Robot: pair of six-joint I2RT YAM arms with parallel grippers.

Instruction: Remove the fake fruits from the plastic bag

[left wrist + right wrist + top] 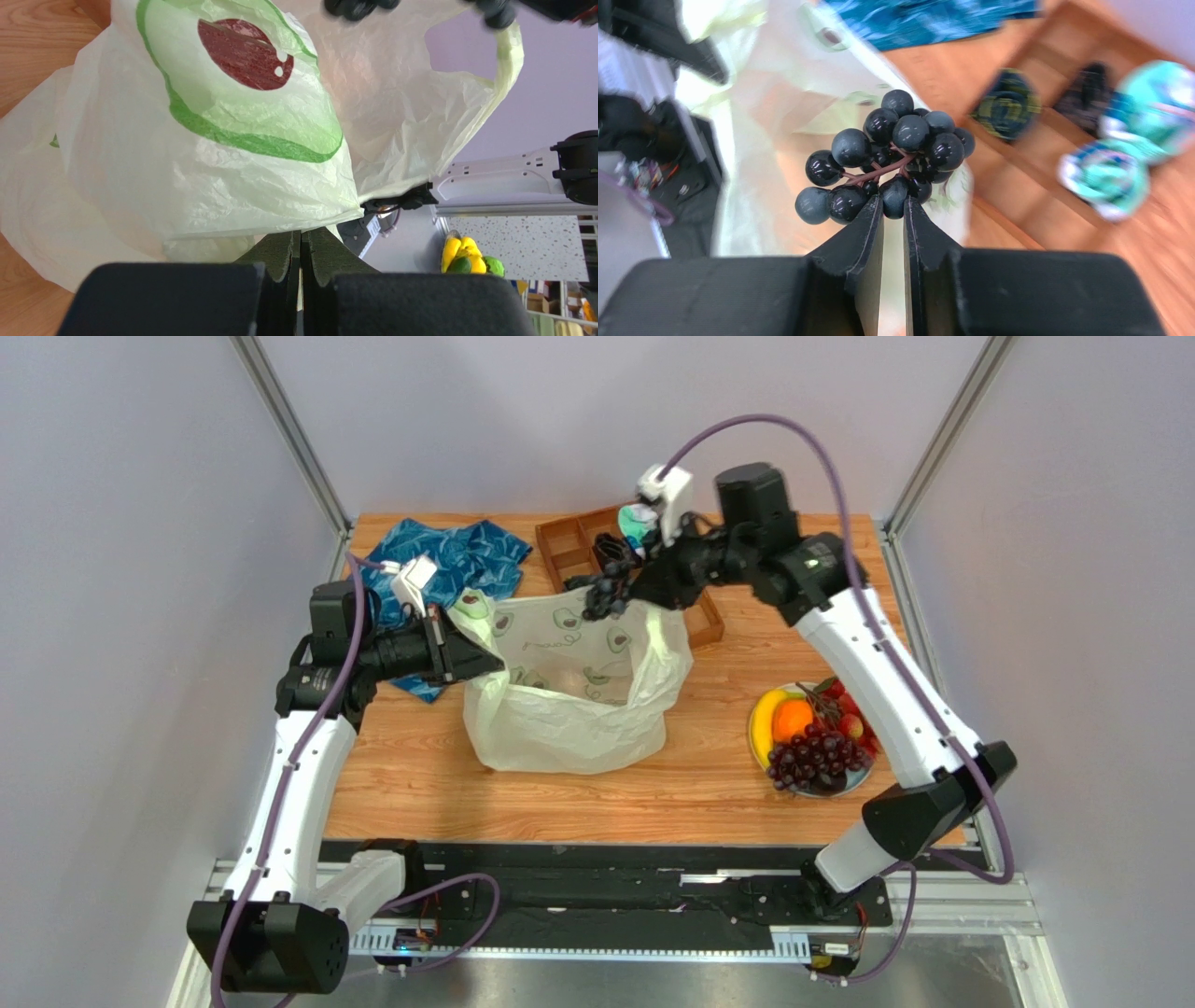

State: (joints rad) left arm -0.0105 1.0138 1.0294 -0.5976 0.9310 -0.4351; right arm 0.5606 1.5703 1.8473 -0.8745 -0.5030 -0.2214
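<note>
Plastic bag (pixel 561 721) sits mid-table, mouth open upward. L gripper (pixel 474 658) is closed tight on its left rim. R gripper (pixel 613 588) hovers over the bag's far edge, fingers nearly together, clamping a berry at the edge of dark purple grape bunch (pixel 892 157). Plate (pixel 846 784), right of the bag, holds banana (pixel 762 731), orange (pixel 793 718) & red grape bunch (pixel 818 756). Wooden tray (pixel 568 546) behind the bag has teal-white socks (pixel 1099 178) & black cords (pixel 1092 84) in separate compartments. Bag's contents: can't tell.

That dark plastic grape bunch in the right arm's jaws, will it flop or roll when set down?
The dark plastic grape bunch is probably stiff: its berries hold a tight cluster on brown stems. It seems light: the right gripper holds it by a narrow pinch. Lumpy, not round, it likely settles instead of rolling.
</note>
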